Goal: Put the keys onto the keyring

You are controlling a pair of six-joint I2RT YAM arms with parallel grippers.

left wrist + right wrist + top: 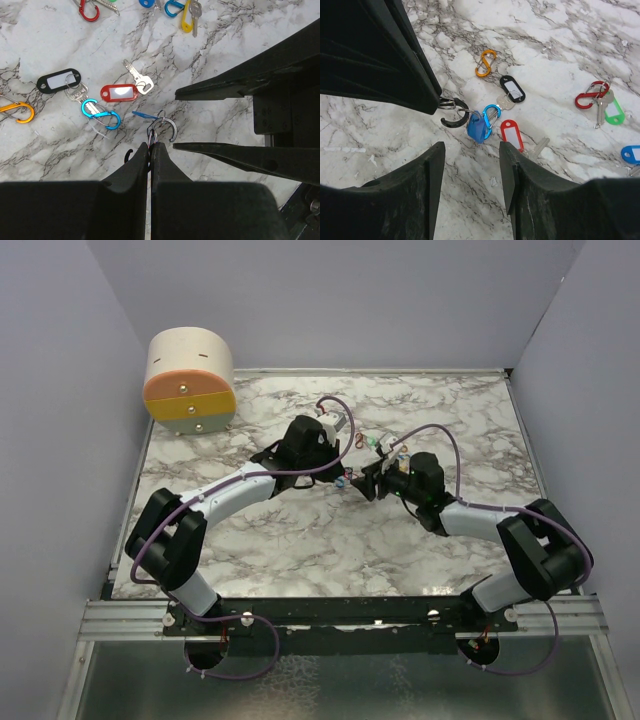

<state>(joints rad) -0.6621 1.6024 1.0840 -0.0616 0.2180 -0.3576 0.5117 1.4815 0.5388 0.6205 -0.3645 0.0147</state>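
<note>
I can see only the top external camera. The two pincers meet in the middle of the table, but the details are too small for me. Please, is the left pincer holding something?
Observer: Yes. The left pincer is shut on a black C-shaped ring.
Operator: And the right one?
Observer: The right pincer is open with nothing between its fingers. The ring sits just beyond its fingertips.
Operator: Is any key on the ring?
Observer: A blue tag seems to hang from it, though I cannot be sure. A red tag lies loose beside it.
</note>
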